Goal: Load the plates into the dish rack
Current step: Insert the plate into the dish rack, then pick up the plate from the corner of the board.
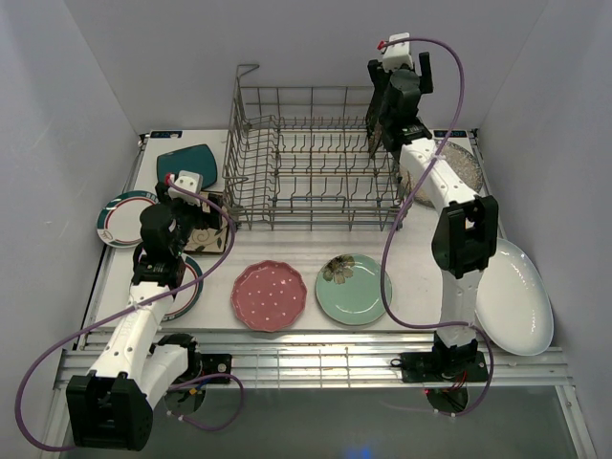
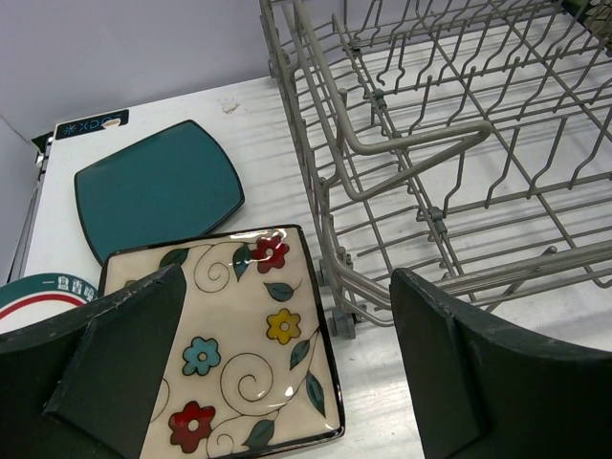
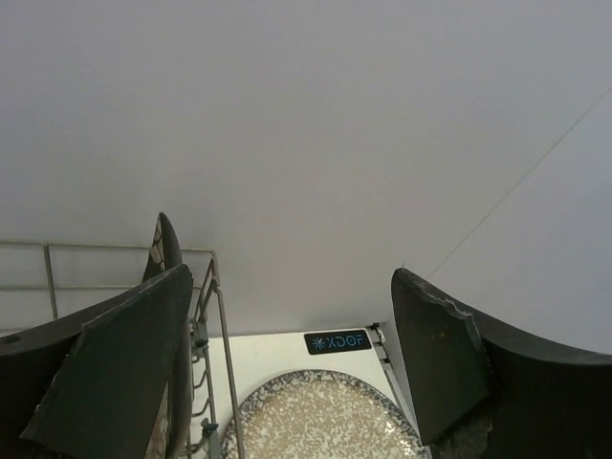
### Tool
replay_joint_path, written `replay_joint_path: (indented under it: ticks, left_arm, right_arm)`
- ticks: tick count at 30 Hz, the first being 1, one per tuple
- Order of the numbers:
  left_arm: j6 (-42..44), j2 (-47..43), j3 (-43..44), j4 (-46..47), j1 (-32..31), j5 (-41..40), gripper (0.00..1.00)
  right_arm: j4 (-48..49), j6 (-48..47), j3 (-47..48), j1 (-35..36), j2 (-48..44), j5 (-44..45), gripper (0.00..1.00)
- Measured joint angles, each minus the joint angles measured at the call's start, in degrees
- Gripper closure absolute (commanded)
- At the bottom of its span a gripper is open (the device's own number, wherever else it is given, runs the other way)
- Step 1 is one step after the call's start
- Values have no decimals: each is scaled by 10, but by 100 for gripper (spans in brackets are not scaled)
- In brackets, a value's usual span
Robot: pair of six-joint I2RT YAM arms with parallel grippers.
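Left gripper (image 2: pixel 287 277): apart over floral square plate (image 2: pixel 249 354), seemingly ready to grasp.
Right gripper (image 3: pixel 292 277): apart beside dark plate (image 3: pixel 164 251) upright in dish rack (image 1: pixel 316 172).

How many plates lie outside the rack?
8 plates: teal square, floral square left of grey wire rack; two green-rimmed rounds far left; pink dotted, mint green in front; speckled silver, white oval right. More may be hidden.

Metal wire dish rack (image 1: pixel 316 172), glossy floral sq plate (image 2: pixel 239 335), matt-ish teal plate (image 2: pixel 158 186)
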Motion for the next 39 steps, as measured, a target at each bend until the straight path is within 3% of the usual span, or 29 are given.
replay_joint_path:
  ticks: [7,11,18,21,26,39]
  left_arm:
    - [0,-1,1,-4,0,0,2]
    - [0,-2,2,-5,0,1,2]
    - [1,-2,2,-5,0,-2,2]
    - [2,-2,2,-5,0,-2,2]
    - [2,-2,2,-5,0,-2,2]
    - [4,-6,2,-5,0,-3,2]
  right_arm:
    - [-51,70,31,0,-6,22,10]
    - [-102,133,-2,0,-50,39,10]
    - [-211,313,-152,1,-241,67,10]
    - [-225,395,-286,3,-377,86,10]
    - [-243,473,-428,4,-527,103,10]
    - [-334,619,-586,4,-596,104,10]
